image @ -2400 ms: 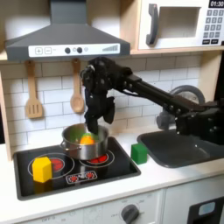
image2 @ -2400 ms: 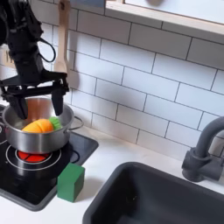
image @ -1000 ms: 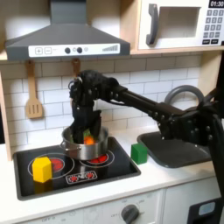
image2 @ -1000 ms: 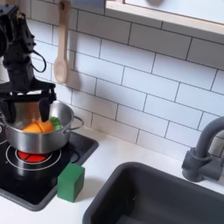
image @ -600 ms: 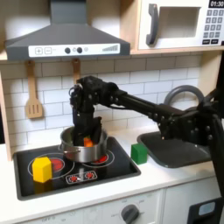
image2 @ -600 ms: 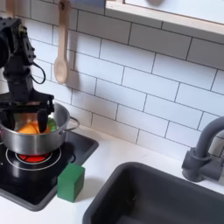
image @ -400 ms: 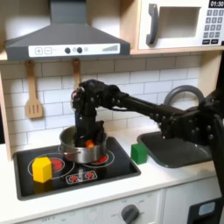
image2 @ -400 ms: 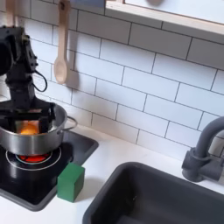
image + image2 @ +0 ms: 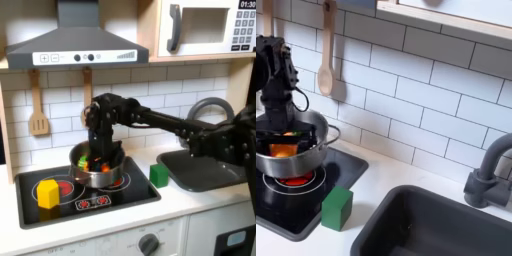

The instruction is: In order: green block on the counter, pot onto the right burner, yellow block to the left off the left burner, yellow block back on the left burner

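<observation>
Toy kitchen: cooktop (image 9: 60,195), range hood (image 9: 75,42), microwave (image 9: 205,28), sink (image 9: 446,225).

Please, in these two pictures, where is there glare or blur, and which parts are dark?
In the first exterior view, the pot shines with bright highlights, the dark arm shows little detail, and the microwave digits are blurred. In the second exterior view, the gripper over the pot is a soft dark mass, and the sink is dark.

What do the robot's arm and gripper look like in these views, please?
The arm is matte black throughout, built from boxy, angular segments joined by rounded joints, widening into a bulkier dark base at the first exterior view's right. The gripper is the same black, a blocky wrist housing with thin dark jaws below it. No coloured markings are legible, and any cabling is too dark to make out.
</observation>
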### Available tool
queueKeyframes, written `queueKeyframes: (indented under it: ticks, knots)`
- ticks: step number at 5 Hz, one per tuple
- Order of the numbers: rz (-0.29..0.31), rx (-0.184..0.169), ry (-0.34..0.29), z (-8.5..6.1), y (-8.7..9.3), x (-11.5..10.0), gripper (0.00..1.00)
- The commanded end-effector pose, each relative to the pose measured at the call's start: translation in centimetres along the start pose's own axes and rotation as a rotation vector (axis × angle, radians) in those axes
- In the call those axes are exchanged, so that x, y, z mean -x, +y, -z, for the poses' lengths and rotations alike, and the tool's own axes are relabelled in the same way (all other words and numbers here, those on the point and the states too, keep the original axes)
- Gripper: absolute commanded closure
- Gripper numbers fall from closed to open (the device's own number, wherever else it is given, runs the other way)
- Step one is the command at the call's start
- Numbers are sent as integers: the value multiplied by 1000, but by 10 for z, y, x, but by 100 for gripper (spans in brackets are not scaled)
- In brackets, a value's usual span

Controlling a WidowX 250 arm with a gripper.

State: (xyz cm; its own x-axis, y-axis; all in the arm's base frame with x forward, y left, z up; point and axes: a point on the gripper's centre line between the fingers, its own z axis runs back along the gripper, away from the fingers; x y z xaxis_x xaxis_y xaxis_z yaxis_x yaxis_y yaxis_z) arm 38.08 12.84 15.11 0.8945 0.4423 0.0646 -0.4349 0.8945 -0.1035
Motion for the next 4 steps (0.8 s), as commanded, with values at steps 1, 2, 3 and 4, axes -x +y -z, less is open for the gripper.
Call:
queueKeyframes:
  ticks: [1,2,3,4]
  knots:
    - [11,28,8,-7,-10,4,0]
    - [3,27,19,-8,-14,6,0]
    - [-5,21,18,-11,-14,4,0]
    - [-7,32,10,-17,-18,5,0]
